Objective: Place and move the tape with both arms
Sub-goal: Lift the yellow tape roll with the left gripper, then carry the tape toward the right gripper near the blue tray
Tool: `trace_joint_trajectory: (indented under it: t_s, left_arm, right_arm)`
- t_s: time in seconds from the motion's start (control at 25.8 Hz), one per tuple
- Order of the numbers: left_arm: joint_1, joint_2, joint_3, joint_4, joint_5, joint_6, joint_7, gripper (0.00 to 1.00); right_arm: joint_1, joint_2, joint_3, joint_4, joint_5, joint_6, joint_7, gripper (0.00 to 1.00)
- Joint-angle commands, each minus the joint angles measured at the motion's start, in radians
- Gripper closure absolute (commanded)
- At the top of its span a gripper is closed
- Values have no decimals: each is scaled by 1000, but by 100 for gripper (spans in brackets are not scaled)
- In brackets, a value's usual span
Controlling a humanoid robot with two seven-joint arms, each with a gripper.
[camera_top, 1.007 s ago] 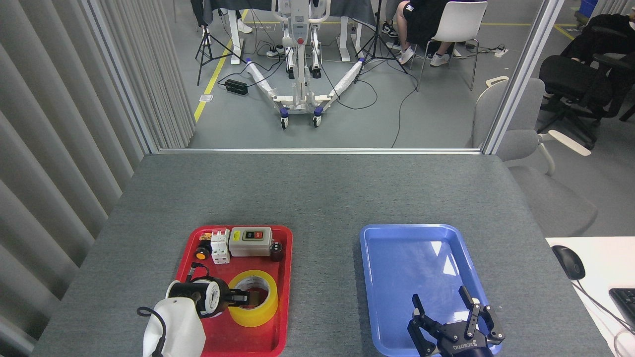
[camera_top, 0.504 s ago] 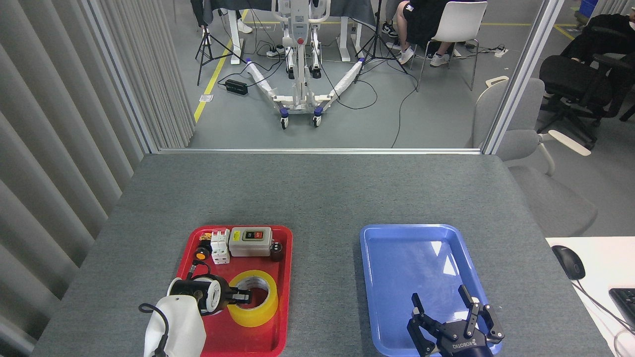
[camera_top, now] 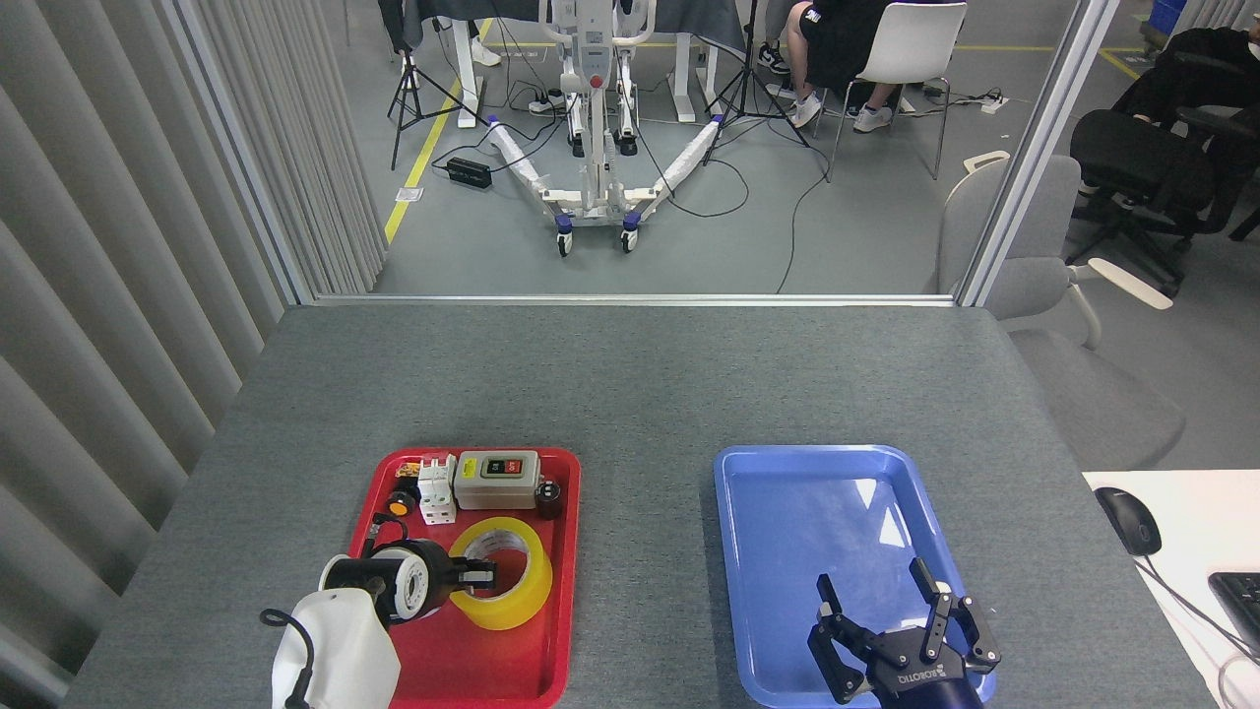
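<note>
The tape point(camera_top: 520, 594), a wide yellow roll with a white core, is in the near half of the red tray point(camera_top: 472, 660) and looks tilted and raised a little. My left gripper point(camera_top: 480, 574) reaches in from the left, shut on the roll's left wall with one finger inside the core. My right gripper point(camera_top: 891, 603) is open, fingers spread, above the near end of the blue tray point(camera_top: 807, 512), holding nothing.
At the red tray's far end sit a grey switch box point(camera_top: 497, 480), a white breaker point(camera_top: 436, 489), an orange push button point(camera_top: 399, 503) and a small dark part point(camera_top: 548, 498). A mouse point(camera_top: 1128, 520) and keyboard point(camera_top: 1242, 596) lie on a white desk at right.
The tape and my left gripper have shifted together away from the tray's near edge, with the roll lifting and tilting. My right gripper has barely moved.
</note>
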Motion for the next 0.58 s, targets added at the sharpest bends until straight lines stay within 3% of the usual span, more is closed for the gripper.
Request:
trace_joint_trajectory:
  t_s: [0.0,0.12,0.23,0.39,0.54]
  left_arm:
    - [21,0,24,-30,256,39,27,100]
    - [26,-7,31,-102,411,105,23,100]
    - [27,-23,79,-127,548,91,-20,100]
    - [67,-15,79,-170,848,-59,-91,100]
    - [175,-23,70,-196,1025,-232,-143,100]
  right_arm:
    - [1,-2,0,0,0,0,2,1]
    - [-5,-5,0,0,0,0,2,1]
    - [-10,-5,0,0,0,0,2,1]
    - [-10,-5,0,0,1,0,2,1]
    - [-11,-5,0,0,2,0,2,1]
